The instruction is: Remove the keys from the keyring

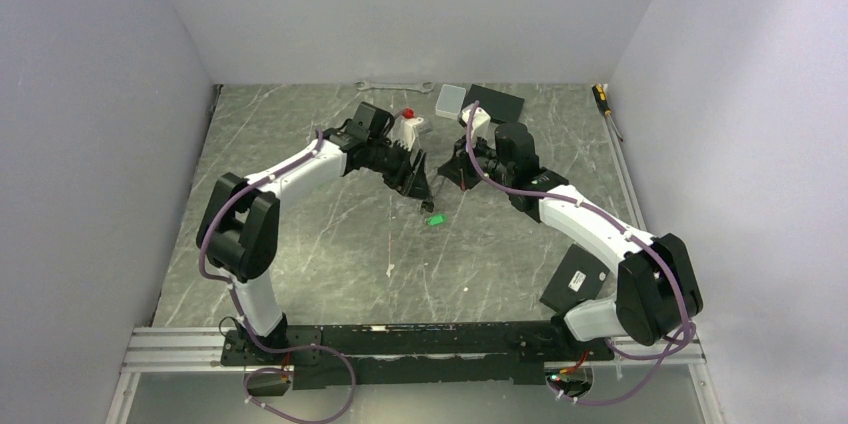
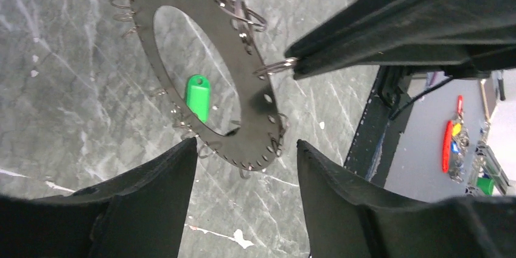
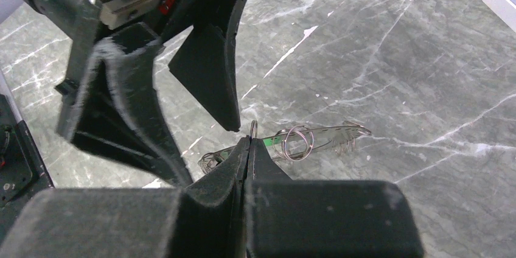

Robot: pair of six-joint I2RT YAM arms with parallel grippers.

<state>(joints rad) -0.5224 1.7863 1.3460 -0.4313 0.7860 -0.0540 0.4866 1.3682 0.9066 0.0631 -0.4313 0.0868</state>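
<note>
The keyring shows as a dark flat ring plate (image 2: 255, 97) with holes along its rim and several small wire rings. It hangs edge-on in the right wrist view (image 3: 328, 131). My right gripper (image 3: 249, 142) is shut on one small wire ring (image 2: 272, 67) at the plate's rim and holds the plate above the table. My left gripper (image 2: 246, 148) is open, its fingertips on either side of the plate's near end without touching it. One green-headed key (image 1: 435, 220) hangs from the keyring, seen through the plate's hole (image 2: 198, 95). The other keys are hidden.
A silver wrench (image 1: 395, 85), a white box (image 1: 451, 98), a black pad (image 1: 497, 101) and a red-capped white bottle (image 1: 407, 124) sit at the back. A screwdriver (image 1: 603, 96) lies by the right wall. A black box (image 1: 578, 279) sits by the right arm.
</note>
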